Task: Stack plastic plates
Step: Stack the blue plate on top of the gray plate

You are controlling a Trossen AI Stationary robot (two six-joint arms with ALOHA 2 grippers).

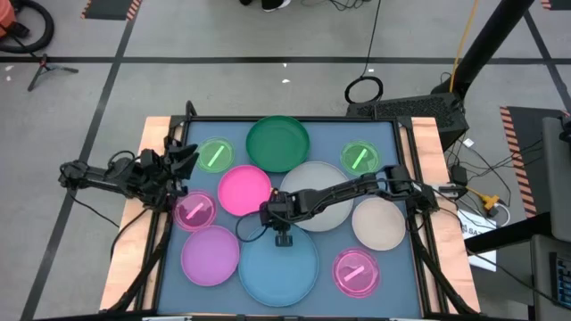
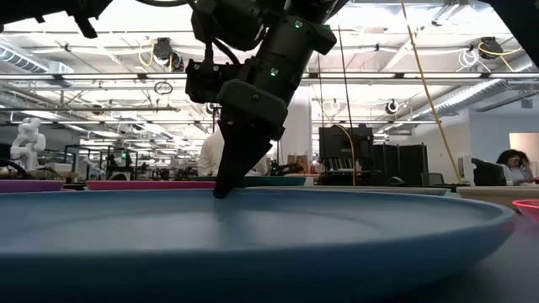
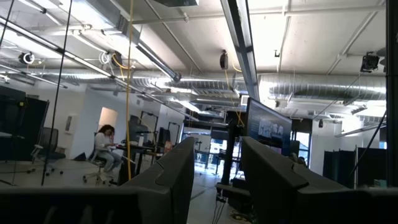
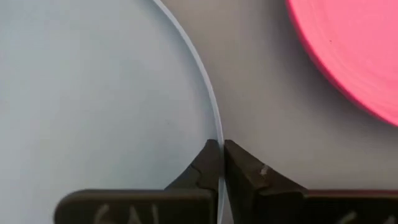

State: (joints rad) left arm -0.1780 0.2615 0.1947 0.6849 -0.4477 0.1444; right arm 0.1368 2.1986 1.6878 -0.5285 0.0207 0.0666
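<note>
Gripping step: right gripper [image 4: 221,146] jaws pinching the rim of the big blue plate [image 1: 278,267] at the surface's near middle; next, lifting it level onto another plate.

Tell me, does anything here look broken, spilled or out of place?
Nothing stands out. The plates lie flat and apart on the table, none cracked or tipped. The right gripper is shut on the blue plate's rim, beside the hot pink plate. The left gripper waits at the table's left edge.
</note>
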